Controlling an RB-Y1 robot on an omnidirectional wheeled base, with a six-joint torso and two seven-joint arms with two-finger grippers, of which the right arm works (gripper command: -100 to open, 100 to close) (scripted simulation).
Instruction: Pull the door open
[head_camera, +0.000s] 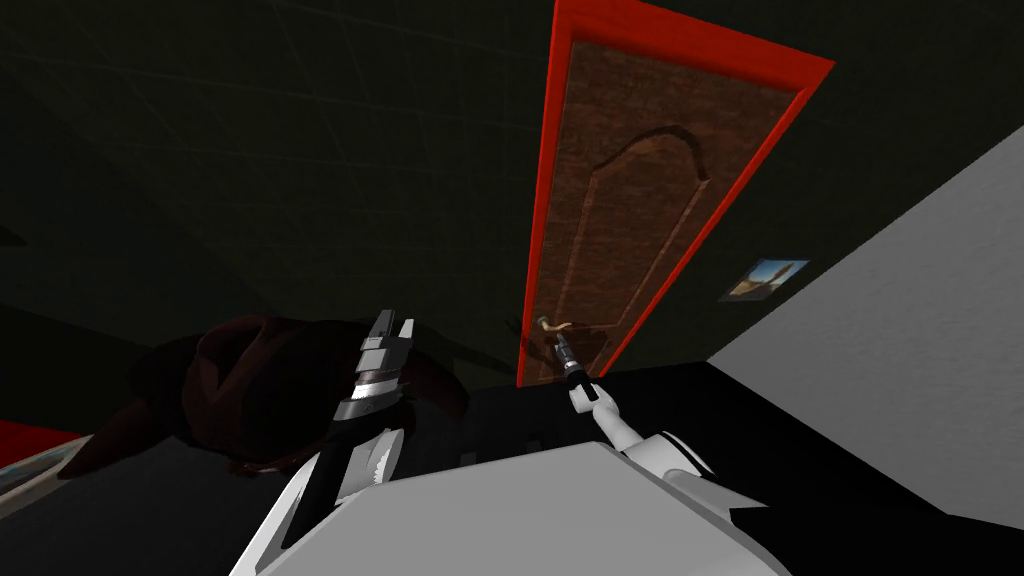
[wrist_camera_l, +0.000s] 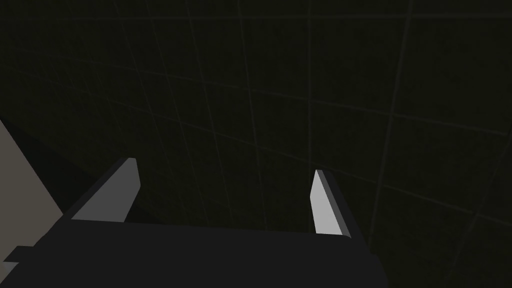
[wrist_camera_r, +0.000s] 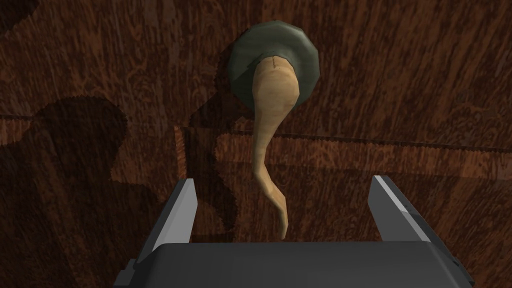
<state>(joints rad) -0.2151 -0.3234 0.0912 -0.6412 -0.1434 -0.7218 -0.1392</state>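
On the red-framed door (head_camera: 620, 230), the tan lever handle (wrist_camera_r: 270, 150) is pointing from its grey rosette (wrist_camera_r: 302, 55) straight between the spread fingers of the right gripper (wrist_camera_r: 284, 182), touching neither, while the left gripper (wrist_camera_l: 224, 167) is hanging spread too.

The free end of the lever handle (wrist_camera_r: 267, 145) is visible just above the body of the right gripper (wrist_camera_r: 283, 180). The door (wrist_camera_r: 400, 75) is cut off on all sides there. The subject of the wall picture (head_camera: 765, 278) cannot be determined.

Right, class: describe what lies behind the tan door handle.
Behind the handle sit a dark round mount and the brown wood-grain door. The handle's root covers the mount's middle.
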